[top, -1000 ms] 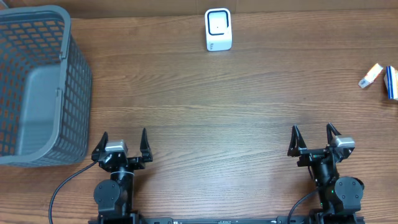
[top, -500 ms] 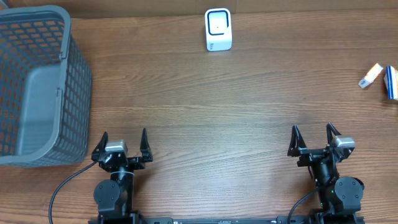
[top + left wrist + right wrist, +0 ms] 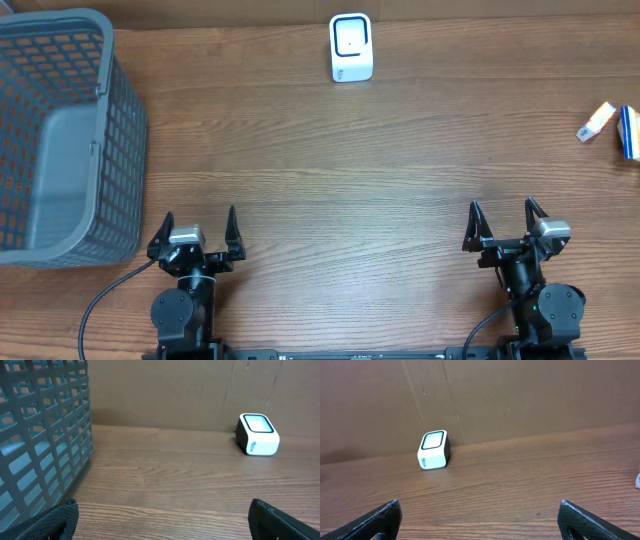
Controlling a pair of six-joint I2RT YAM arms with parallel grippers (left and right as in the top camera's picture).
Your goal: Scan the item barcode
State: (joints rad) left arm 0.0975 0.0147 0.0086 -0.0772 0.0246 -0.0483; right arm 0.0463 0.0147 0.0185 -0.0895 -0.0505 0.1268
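Broadly, the wooden table (image 3: 330, 170) carries a grey mesh basket (image 3: 125, 140) at its far left. At the near edge, the left gripper (image 3: 200, 215) and the right gripper (image 3: 502, 206) each stand with fingers spread wide, holding nothing. A white scanner (image 3: 351, 47) stands far middle. At the right edge lie a blue-and-white box (image 3: 630, 132) and, just beside it, a small white item (image 3: 595, 121), well apart from both grippers.

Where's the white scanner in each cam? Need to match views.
Overhead: scanner at the top edge, just right of centre.
Left wrist: scanner far right, upper half.
Right wrist: scanner left of centre, mid-height.
Shared landmark: the table, whose far edge runs close behind the scanner in all three views.
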